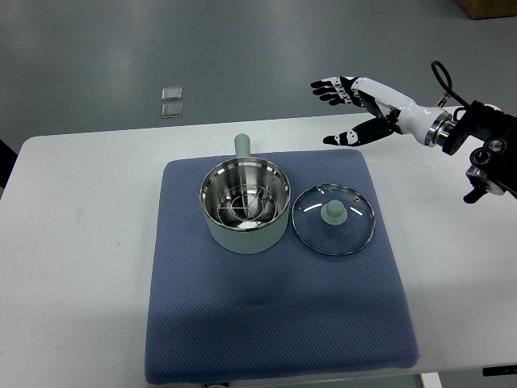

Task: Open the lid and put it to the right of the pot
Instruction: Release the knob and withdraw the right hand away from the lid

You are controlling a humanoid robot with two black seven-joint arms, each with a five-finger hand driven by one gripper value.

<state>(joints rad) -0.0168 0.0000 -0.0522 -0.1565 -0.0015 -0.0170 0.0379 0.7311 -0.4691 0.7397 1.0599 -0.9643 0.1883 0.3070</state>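
Observation:
A pale green pot (245, 204) with a steel inside and a wire rack stands uncovered on the blue mat (275, 323), its handle pointing away from me. The glass lid (334, 219) with a green knob lies flat on the mat just right of the pot, close to its wall. My right hand (349, 111) hovers above the table's far right part, beyond the lid, fingers spread and holding nothing. Its arm comes in from the right edge. The left arm is out of view.
The white table (81, 242) carries the mat. Beyond its far edge, two small square plates (171, 103) lie on the grey floor. A brown box corner (489, 6) shows at the top right.

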